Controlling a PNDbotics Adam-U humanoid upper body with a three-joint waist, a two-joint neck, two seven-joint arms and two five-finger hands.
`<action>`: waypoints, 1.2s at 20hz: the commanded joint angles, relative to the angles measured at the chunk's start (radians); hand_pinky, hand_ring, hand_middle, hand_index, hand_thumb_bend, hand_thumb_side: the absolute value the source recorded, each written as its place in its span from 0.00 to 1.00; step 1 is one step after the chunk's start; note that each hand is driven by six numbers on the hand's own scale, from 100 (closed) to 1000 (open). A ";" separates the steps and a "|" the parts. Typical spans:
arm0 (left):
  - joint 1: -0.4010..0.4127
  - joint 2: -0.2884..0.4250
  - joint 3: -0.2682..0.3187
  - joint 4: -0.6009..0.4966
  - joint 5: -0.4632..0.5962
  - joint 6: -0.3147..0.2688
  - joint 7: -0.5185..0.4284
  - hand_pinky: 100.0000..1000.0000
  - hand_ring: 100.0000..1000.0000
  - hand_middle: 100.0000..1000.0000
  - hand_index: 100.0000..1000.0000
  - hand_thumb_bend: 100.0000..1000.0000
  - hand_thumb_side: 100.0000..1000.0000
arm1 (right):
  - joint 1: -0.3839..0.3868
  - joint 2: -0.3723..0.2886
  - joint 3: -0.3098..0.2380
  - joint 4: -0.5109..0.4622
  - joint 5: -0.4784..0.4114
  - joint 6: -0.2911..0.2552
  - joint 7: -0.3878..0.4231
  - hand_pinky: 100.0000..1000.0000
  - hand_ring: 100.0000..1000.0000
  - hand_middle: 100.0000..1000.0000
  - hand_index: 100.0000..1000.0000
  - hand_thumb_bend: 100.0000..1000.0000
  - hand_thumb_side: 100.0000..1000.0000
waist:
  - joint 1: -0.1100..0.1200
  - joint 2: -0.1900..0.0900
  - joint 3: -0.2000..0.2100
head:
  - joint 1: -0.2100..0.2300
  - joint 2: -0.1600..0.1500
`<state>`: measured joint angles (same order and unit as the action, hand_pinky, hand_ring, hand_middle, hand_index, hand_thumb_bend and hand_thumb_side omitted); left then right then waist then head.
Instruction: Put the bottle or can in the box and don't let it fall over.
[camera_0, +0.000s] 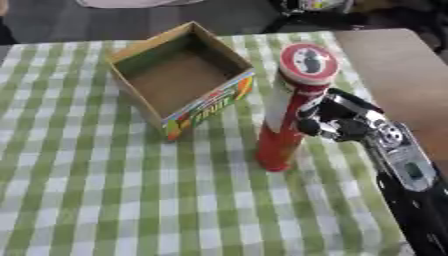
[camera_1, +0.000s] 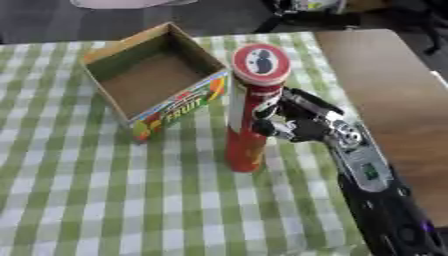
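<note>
A tall red can (camera_0: 289, 117) with a red-and-white lid stands upright on the green checked cloth (camera_0: 87, 190), just right of the box. My right hand (camera_0: 337, 120) comes in from the lower right and holds its open fingers against the can's side, just below the lid. The open cardboard box (camera_0: 179, 75) with a colourful fruit print on its front wall sits at the upper left of the can and holds nothing. My left hand is out of view.
A bare brown tabletop (camera_0: 394, 70) runs along the right beyond the cloth's edge. Dark floor and equipment lie past the table's far edge. Checked cloth stretches to the left and front of the can.
</note>
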<state>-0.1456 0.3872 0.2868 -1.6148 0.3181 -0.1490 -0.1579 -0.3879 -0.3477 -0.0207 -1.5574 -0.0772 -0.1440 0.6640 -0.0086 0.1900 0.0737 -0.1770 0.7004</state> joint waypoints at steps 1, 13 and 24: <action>-0.010 0.015 0.008 -0.010 -0.003 0.000 -0.005 1.00 1.00 1.00 0.83 0.13 0.76 | -0.018 -0.008 0.001 -0.026 -0.011 0.006 -0.001 1.00 1.00 1.00 1.00 0.53 0.50 | 0.002 -0.009 0.000 | 0.001 -0.008; -0.008 0.012 0.010 -0.007 -0.006 0.002 -0.007 1.00 1.00 1.00 0.83 0.13 0.76 | -0.023 0.009 0.010 -0.030 -0.052 0.031 -0.005 1.00 1.00 1.00 1.00 0.54 0.51 | 0.002 -0.008 0.002 | -0.003 -0.010; -0.007 0.009 0.012 -0.008 -0.008 0.002 -0.011 1.00 1.00 1.00 0.83 0.13 0.76 | -0.027 0.021 0.016 -0.029 -0.086 0.053 -0.004 1.00 1.00 1.00 1.00 0.55 0.49 | 0.003 -0.005 0.004 | -0.005 -0.011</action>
<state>-0.1456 0.3790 0.2871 -1.6093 0.3142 -0.1449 -0.1638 -0.3992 -0.3197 -0.0047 -1.5638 -0.1529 -0.0944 0.6607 -0.0085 0.1962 0.0758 -0.1789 0.6998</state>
